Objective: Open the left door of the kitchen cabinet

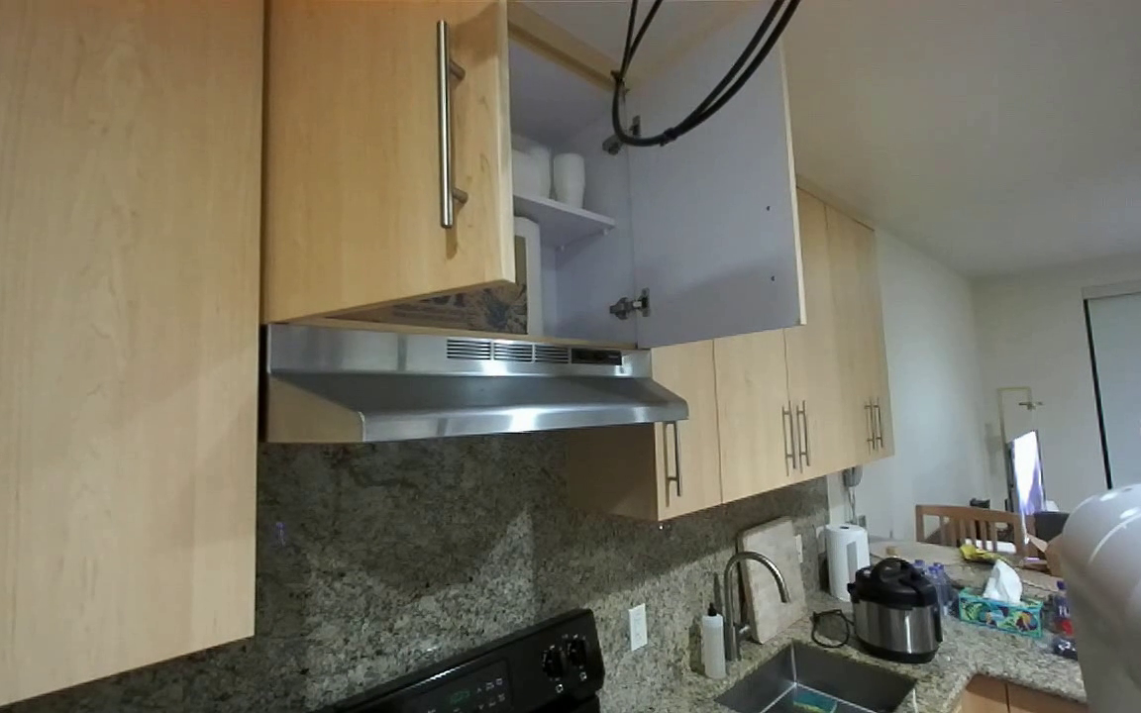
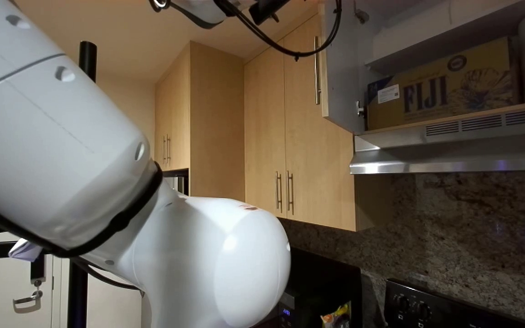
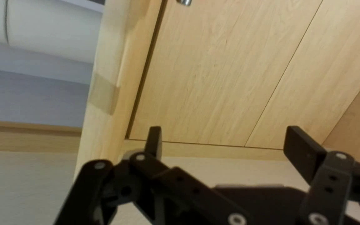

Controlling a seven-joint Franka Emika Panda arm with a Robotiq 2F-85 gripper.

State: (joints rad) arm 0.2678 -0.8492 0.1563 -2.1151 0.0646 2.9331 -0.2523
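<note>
Left door (image 1: 363,158) is already standing ajar at 11 o'clock in an exterior view, on the cabinet (image 1: 580,287) above the hood (image 1: 476,396). Pincer (image 3: 225,137) is sitting with fingers (image 3: 303,153) wide apart, grasping nothing; we're not confirming door contact. We're wanting one finger going behind the free side, then pushing gently along the swing, clearing the handle (image 1: 446,124). Granite bench (image 1: 986,659) is lying at 4 o'clock there, carrying a cooker (image 1: 895,612); a chair (image 1: 967,513) is standing beyond.
</note>
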